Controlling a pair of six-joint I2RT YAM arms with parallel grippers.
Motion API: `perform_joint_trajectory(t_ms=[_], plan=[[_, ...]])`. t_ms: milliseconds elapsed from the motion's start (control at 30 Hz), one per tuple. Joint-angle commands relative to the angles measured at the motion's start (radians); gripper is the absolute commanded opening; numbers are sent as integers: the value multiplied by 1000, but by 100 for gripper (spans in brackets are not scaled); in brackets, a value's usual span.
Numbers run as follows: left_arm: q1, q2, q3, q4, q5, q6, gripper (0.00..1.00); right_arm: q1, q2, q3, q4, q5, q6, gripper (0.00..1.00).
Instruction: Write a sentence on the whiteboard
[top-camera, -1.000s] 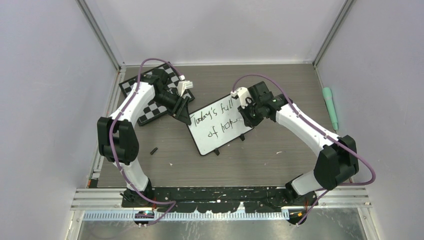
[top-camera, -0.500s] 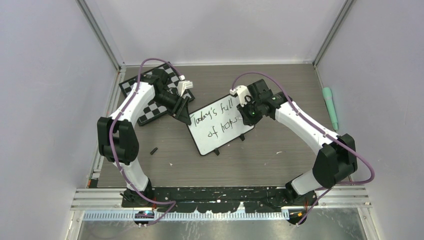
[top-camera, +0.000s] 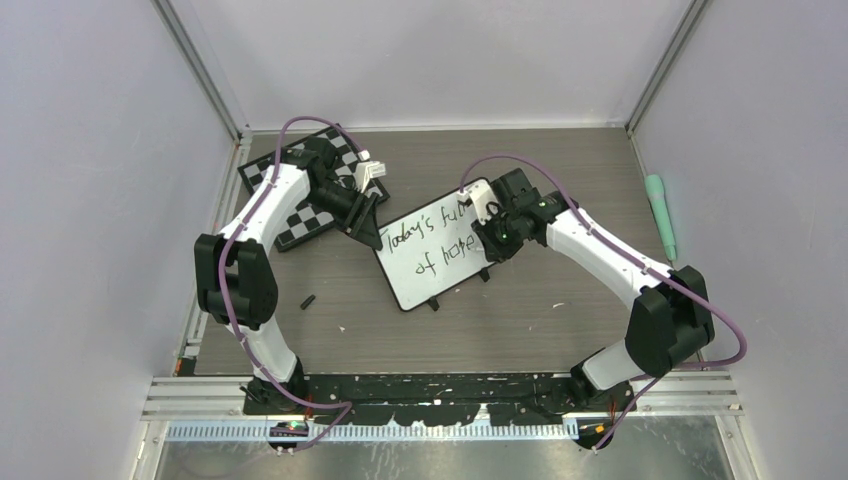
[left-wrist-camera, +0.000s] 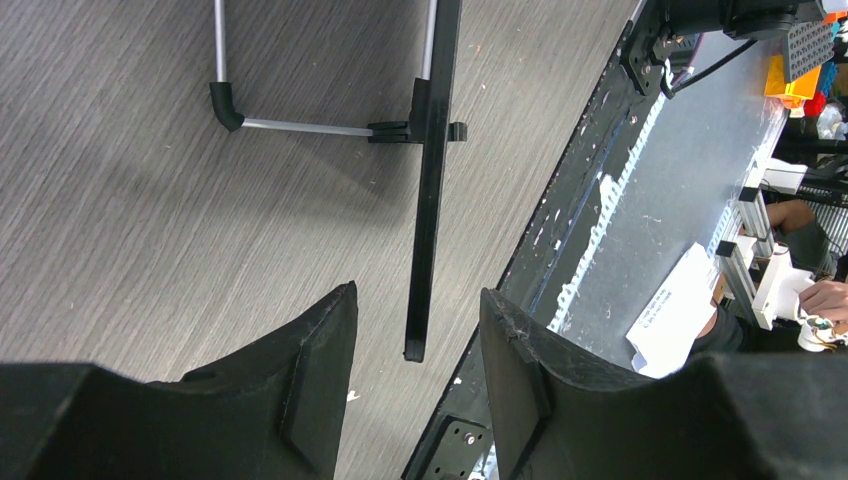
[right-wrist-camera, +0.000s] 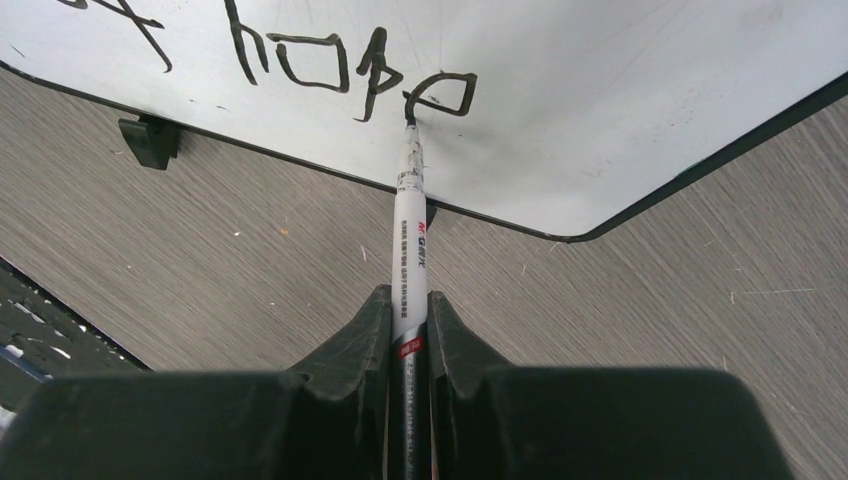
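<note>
The whiteboard (top-camera: 432, 272) lies at a slant in the middle of the worktop (top-camera: 520, 320), just right of the chessboard (top-camera: 300, 215). The sentence (top-camera: 440, 240) runs across it in two black lines; from above it reads "Today's ful" and "of hope", and the right arm covers the end of the top line.

The right end effector (right-wrist-camera: 408, 310) is closed tight on a white marker (right-wrist-camera: 411, 250), fingers pressed on both sides of the barrel. The marker's tip touches the board at the final "e" of "hope" (right-wrist-camera: 350, 65), close to the board's near rim. One black foot (right-wrist-camera: 150, 140) shows under that rim. From above, this end effector (top-camera: 490, 240) sits over the board's right part.

The left end effector (left-wrist-camera: 417, 295) is partly open at the board's left corner. The board's thin black edge (left-wrist-camera: 432, 200) runs between the two fingers with a gap on each side, so nothing is gripped. From above it (top-camera: 365, 225) sits between chessboard and board.

A green pen-like tool (top-camera: 660, 215) lies well apart at the right wall.
</note>
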Motion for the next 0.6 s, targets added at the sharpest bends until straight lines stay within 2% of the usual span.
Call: perform_joint_trajectory(t_ms=[0,567], plan=[[-5,-17,34,-6,7,6,50,-1,-11,-15,52,30,-9,0],[-4,-23,33,-5,11,5,50,-45,-48,49,-5,20,-38,0]])
